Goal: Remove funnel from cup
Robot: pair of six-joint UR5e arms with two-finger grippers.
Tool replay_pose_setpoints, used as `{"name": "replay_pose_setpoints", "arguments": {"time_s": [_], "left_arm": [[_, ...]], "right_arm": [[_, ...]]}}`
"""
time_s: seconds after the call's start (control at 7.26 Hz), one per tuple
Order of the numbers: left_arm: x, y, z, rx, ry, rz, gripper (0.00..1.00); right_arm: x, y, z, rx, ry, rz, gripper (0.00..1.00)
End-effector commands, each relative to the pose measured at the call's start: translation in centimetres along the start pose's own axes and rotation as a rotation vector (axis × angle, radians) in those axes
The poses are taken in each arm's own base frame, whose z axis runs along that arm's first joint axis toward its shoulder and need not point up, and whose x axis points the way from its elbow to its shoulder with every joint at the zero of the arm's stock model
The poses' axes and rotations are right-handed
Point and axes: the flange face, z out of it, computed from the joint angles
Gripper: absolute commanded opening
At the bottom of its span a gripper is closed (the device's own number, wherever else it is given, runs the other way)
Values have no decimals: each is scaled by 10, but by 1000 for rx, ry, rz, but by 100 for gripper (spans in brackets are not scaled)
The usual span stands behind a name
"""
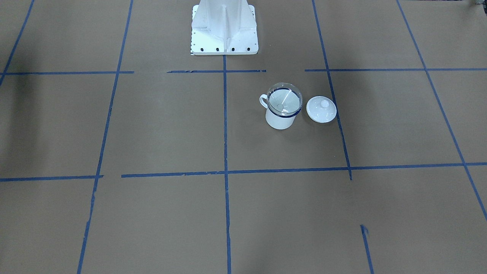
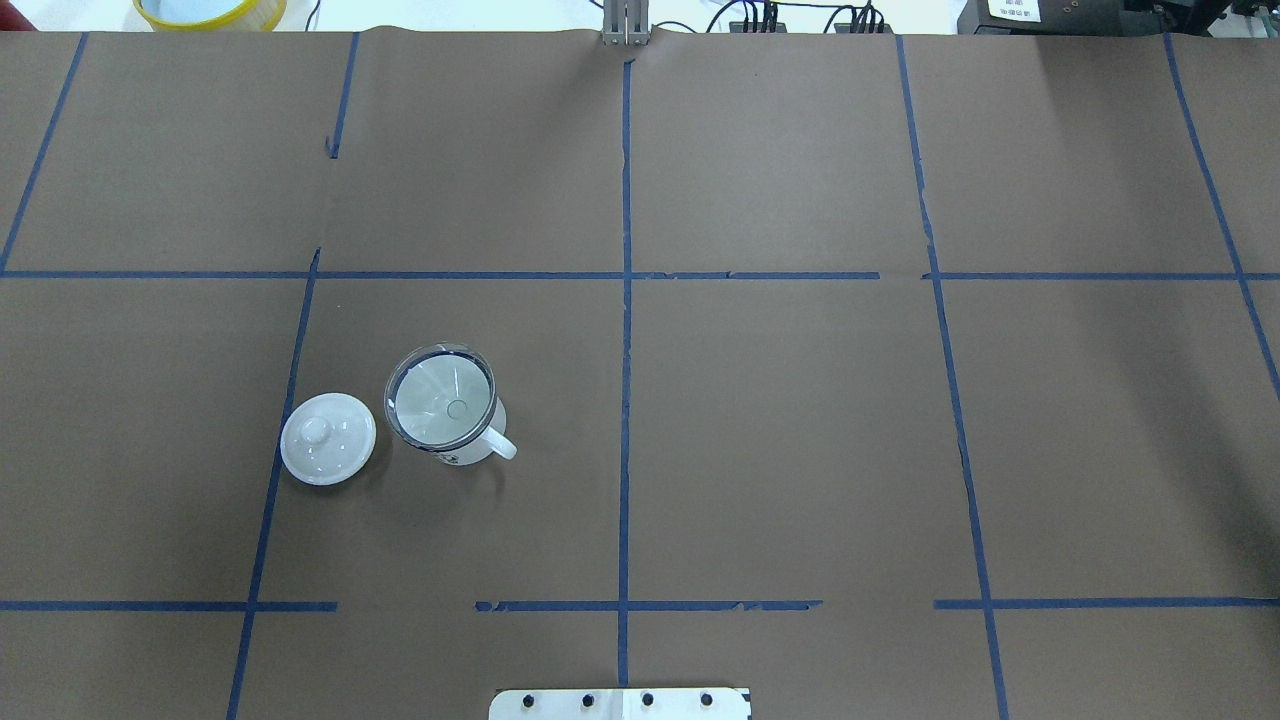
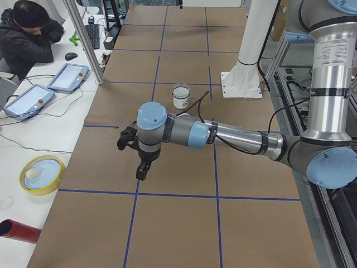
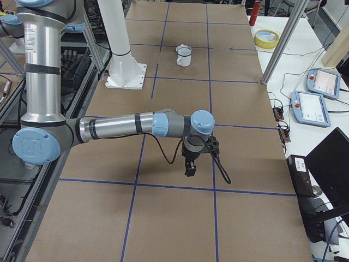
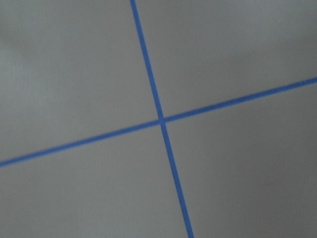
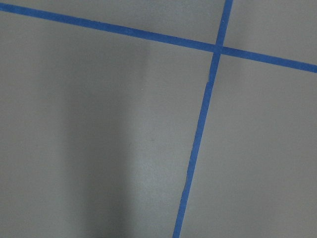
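I only get the left fingers (image 3: pixel 141 173) in the side view from the table's left end. They hang point-down above the brown surface (image 2: pixel 800 450), and from there I cannot tell whether they are apart or together. The right fingers (image 4: pixel 189 170) show only from the opposite end, also pointing down over the surface, and I cannot tell their state either. Both wrist cameras give me just blue tape (image 5: pixel 161 120) crossing on the paper. The left arm (image 3: pixel 240 137) and the right arm (image 4: pixel 114 127) each reach out low and nearly level from their elbows. Both sets of fingers are well apart from the cup (image 2: pixel 468 452).

The cup stands upright on the robot's left half, near the centre tape line, with its loop handle turned toward that line. The funnel (image 2: pixel 440 398) sits in its mouth, the clear cone resting on the dark blue rim and the spout down inside. A white knobbed lid (image 2: pixel 328 438) lies just beside the cup on its outer left side, knob up, not touching it.
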Motion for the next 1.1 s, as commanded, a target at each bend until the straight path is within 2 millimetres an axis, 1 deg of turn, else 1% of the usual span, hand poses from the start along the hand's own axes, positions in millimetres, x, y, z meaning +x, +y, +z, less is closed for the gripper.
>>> {"name": "replay_pose_setpoints", "arguments": {"time_s": [0.0, 0.14, 0.28, 0.41, 0.55, 0.69, 0.83, 0.96], "left_arm": [[14, -19, -16, 64, 28, 56, 100], [29, -32, -27, 113, 51, 101, 100], [63, -46, -10, 97, 107, 67, 100], [125, -79, 11, 57, 157, 41, 100], [185, -107, 27, 22, 200, -51, 100], [254, -127, 37, 4, 220, -109, 100], [327, -136, 42, -7, 238, -187, 100], [400, -142, 53, -17, 249, -257, 100]], "right_arm": [[0, 0, 0, 0, 0, 0, 100], [0, 0, 0, 1, 0, -1, 100], [0, 0, 0, 0, 0, 0, 100], [0, 0, 0, 1, 0, -1, 100], [0, 0, 0, 0, 0, 0, 100], [0, 0, 0, 1, 0, -1, 100], [0, 0, 0, 0, 0, 0, 100], [0, 0, 0, 1, 0, -1, 100]]}}
